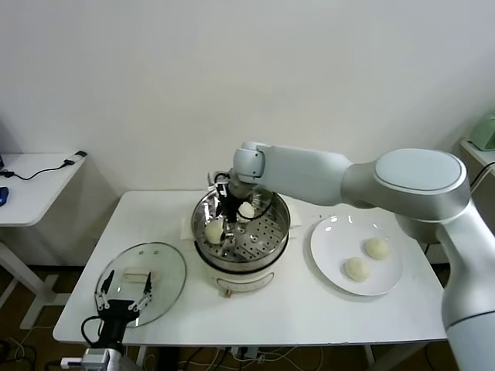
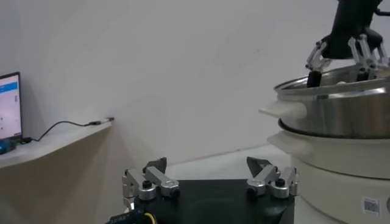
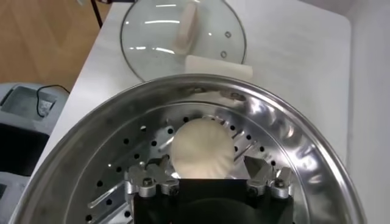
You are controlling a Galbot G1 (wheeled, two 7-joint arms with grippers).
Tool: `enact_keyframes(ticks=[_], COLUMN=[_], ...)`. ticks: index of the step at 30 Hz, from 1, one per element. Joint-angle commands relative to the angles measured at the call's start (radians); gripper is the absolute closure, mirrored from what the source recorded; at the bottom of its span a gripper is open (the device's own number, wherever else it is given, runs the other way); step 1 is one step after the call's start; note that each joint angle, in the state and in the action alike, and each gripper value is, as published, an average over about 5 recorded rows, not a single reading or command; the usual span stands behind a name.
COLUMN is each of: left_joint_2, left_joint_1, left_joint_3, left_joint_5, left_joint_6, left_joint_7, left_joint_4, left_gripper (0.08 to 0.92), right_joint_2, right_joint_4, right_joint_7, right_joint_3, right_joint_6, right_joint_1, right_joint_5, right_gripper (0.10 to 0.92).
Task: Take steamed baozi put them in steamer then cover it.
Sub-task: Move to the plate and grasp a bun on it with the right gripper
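Note:
The steamer (image 1: pixel 241 246) stands mid-table with its perforated tray showing. My right gripper (image 1: pixel 227 218) reaches into it, open, jaws either side of a baozi (image 3: pixel 202 149) that rests on the tray (image 3: pixel 116 176). In the head view that baozi (image 1: pixel 213 230) lies at the pot's left, and another baozi (image 1: pixel 247 209) lies behind it. Two more baozi (image 1: pixel 377 248) (image 1: pixel 356 268) sit on the white plate (image 1: pixel 332 239). The cover (image 1: pixel 155 267) lies flat on the table at the left. My left gripper (image 1: pixel 124 297) is open over its near edge.
The left wrist view shows the left gripper (image 2: pixel 207 164) empty, with the steamer's side (image 2: pixel 341 115) and the right gripper (image 2: pixel 341 61) beyond. The cover (image 3: pixel 183 36) also shows in the right wrist view. A side desk (image 1: pixel 31 182) stands at the far left.

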Motion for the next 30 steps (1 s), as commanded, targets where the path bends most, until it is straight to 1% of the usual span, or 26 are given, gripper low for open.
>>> enact_keyframes(ticks=[1, 7, 11, 16, 19, 23, 27, 30], left_joint_2=[0.0, -0.004, -0.016, -0.014, -0.015, -0.017, -0.024, -0.031], left_joint_1=[0.001, -0.001, -0.011, -0.022, -0.024, -0.022, -0.021, -0.02], left_joint_3=[0.003, 0.005, 0.007, 0.008, 0.004, -0.003, -0.006, -0.006], left_joint_5=[0.002, 0.005, 0.01, 0.025, 0.034, 0.042, 0.05, 0.056], left_joint_6=[0.0, 0.001, 0.009, 0.021, 0.03, 0.036, 0.038, 0.039], left_joint_7=[0.0, 0.0, 0.0, 0.003, 0.003, 0.004, 0.003, 0.003], left_joint_4=[-0.001, 0.001, -0.001, -0.007, -0.013, -0.016, -0.013, -0.011], left_gripper=[0.177, 0.177, 0.177, 0.177, 0.177, 0.177, 0.177, 0.177], right_joint_2=[-0.255, -0.527, -0.684, -0.827, -0.877, -0.908, -0.898, -0.872], right_joint_4=[0.236, 0.39, 0.43, 0.438, 0.415, 0.367, 0.306, 0.26], right_joint_7=[-0.019, -0.062, -0.105, -0.123, -0.133, -0.149, -0.159, -0.159], right_joint_3=[-0.011, -0.054, -0.086, -0.018, 0.059, 0.153, 0.253, 0.326], right_joint_6=[-0.001, 0.01, 0.032, 0.048, 0.059, 0.084, 0.11, 0.124], right_joint_1=[0.179, 0.269, 0.261, 0.12, -0.014, -0.167, -0.3, -0.391], right_joint_5=[0.043, -0.02, -0.162, -0.325, -0.426, -0.549, -0.644, -0.686], right_gripper=[0.203, 0.203, 0.203, 0.203, 0.203, 0.203, 0.203, 0.203])
